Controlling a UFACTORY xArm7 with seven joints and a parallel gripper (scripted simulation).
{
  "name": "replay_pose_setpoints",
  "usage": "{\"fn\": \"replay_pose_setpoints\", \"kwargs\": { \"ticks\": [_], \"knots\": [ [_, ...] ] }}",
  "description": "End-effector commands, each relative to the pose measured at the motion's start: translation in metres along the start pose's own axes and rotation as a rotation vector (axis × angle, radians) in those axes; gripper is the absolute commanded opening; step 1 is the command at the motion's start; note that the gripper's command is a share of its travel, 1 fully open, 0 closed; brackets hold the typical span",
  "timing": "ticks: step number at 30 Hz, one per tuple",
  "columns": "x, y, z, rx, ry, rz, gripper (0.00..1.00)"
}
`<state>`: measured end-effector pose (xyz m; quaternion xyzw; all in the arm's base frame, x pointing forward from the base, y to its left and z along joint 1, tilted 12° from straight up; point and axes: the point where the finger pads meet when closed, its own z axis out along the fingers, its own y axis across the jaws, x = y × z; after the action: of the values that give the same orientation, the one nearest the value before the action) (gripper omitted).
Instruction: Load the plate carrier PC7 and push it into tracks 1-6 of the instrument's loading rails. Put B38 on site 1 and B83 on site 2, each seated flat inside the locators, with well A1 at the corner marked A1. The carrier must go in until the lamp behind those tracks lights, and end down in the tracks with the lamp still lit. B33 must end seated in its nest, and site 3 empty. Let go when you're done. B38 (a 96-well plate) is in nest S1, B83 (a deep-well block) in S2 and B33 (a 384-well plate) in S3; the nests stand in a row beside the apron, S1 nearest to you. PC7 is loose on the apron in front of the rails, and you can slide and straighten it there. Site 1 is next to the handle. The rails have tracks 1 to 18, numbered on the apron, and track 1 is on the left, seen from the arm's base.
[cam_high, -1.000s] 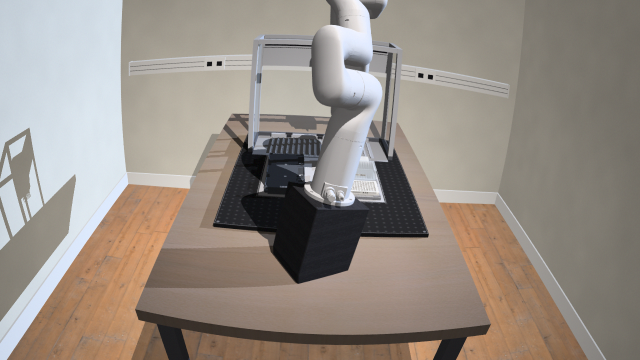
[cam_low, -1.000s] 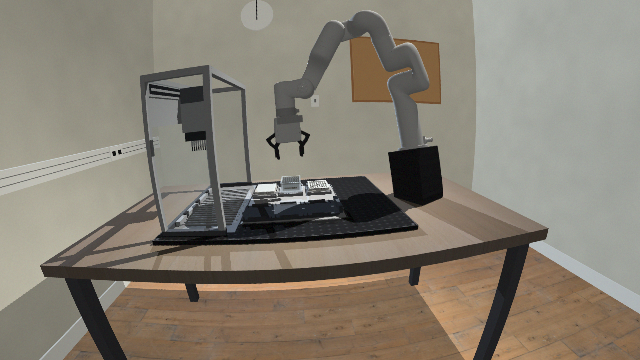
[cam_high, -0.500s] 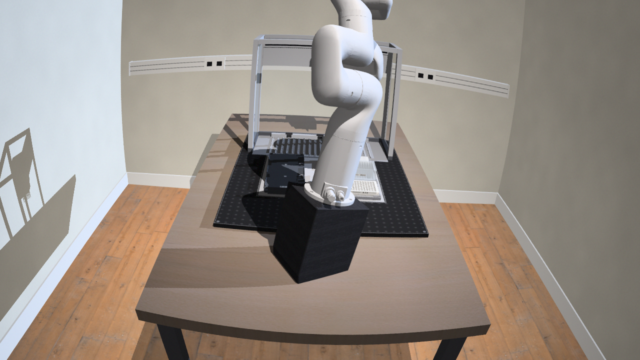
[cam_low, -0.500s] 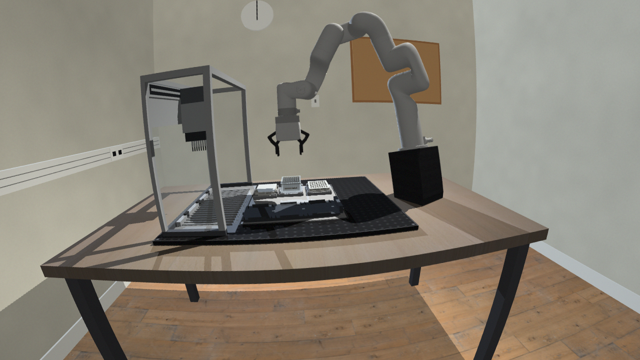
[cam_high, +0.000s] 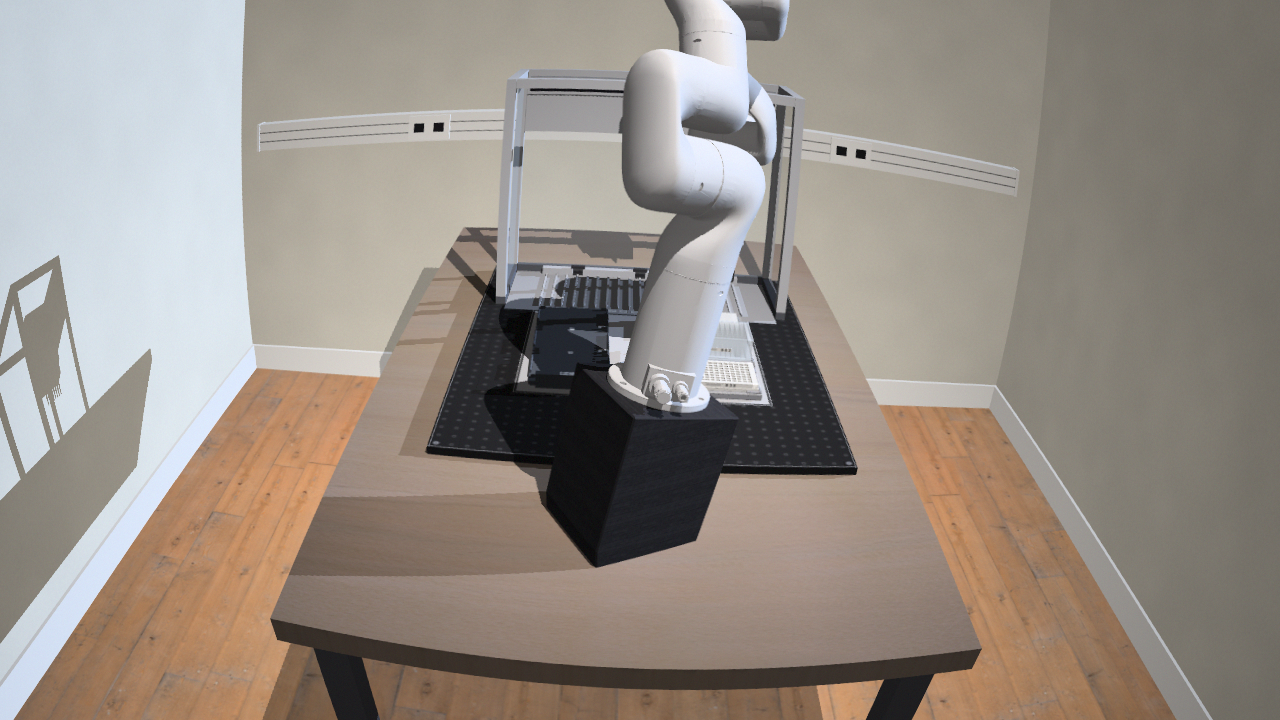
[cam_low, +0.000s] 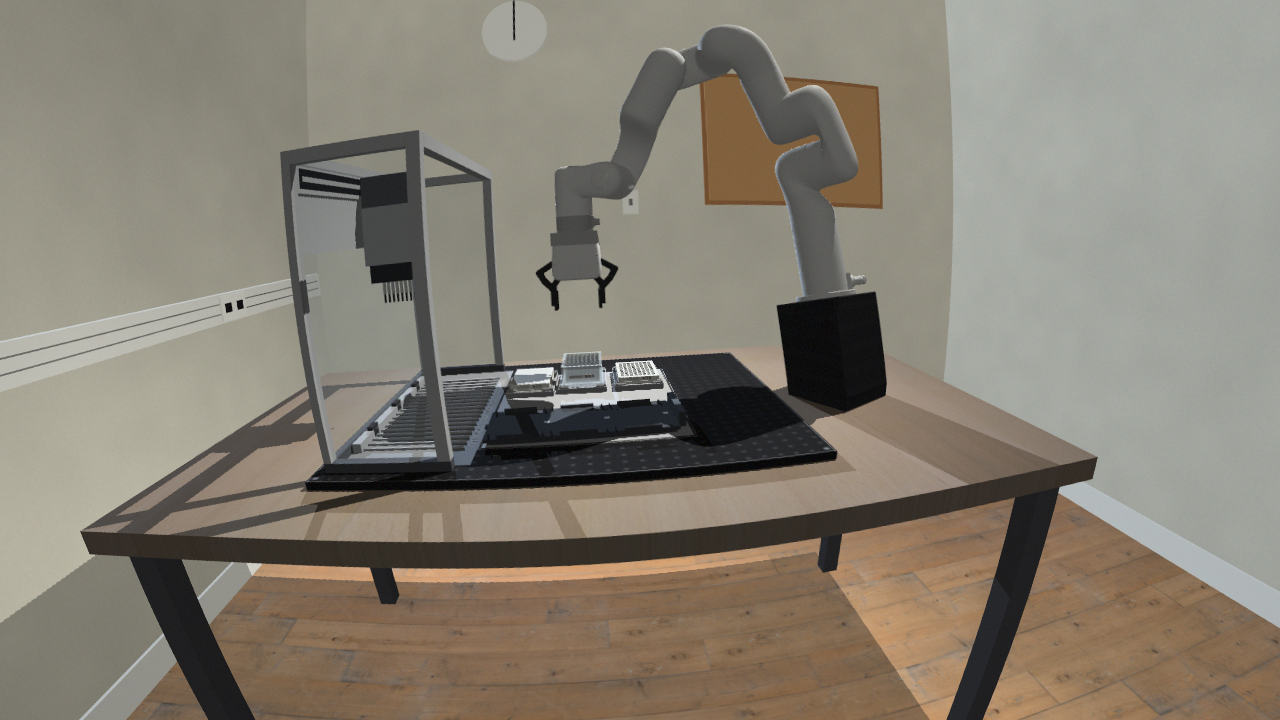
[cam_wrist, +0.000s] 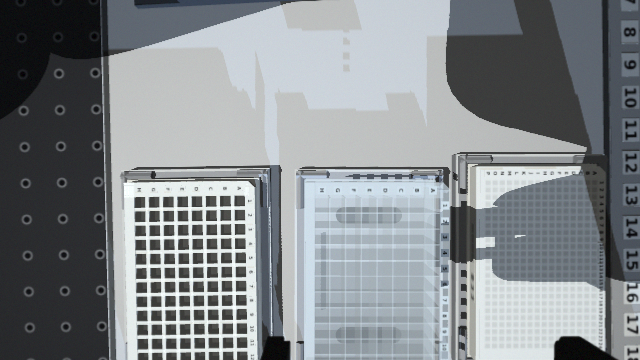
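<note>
My gripper is open and empty, hanging high above the row of nests; in the top view the arm hides it. In the wrist view its fingertips show at the bottom edge. B38, a white 96-well plate, sits in the left nest. B83, a clear deep-well block, sits in the middle one, and B33, a 384-well plate, in the right one. Each has its A1 corner at the top right in this view. The dark carrier PC7 lies on the apron beside the nests with nothing on it, outside the rails.
The instrument's open frame stands over the rails, with a pipetting head hanging inside. Track numbers run along the apron's edge. The arm's black pedestal stands on the table at the edge of the perforated base plate.
</note>
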<state>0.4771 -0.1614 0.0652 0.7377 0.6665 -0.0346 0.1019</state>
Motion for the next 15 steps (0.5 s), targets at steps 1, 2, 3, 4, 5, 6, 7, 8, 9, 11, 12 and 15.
{"fn": "replay_pose_setpoints", "kwargs": {
  "ticks": [1,2,3,4,5,6,7,8,9,11,12,15],
  "knots": [
    [-0.001,0.001,-0.001,-0.003,0.000,0.001,1.00],
    [-0.001,0.001,-0.001,-0.003,0.000,0.001,1.00],
    [-0.001,0.001,-0.001,-0.003,0.000,0.001,1.00],
    [-0.001,0.001,-0.001,-0.003,0.000,0.001,1.00],
    [-0.001,0.001,0.001,-0.003,0.000,0.001,1.00],
    [-0.001,0.001,0.002,-0.003,0.000,0.001,1.00],
    [-0.001,0.001,0.004,-0.003,0.000,0.001,1.00],
    [-0.001,0.001,0.006,-0.003,0.000,0.001,1.00],
    [-0.001,0.001,0.007,-0.003,0.000,0.001,1.00],
    [-0.001,0.001,0.011,-0.003,0.000,0.001,1.00],
    [-0.001,0.001,0.012,-0.003,0.000,0.001,1.00],
    [-0.001,0.001,0.017,-0.003,0.000,0.001,1.00]
  ]
}}
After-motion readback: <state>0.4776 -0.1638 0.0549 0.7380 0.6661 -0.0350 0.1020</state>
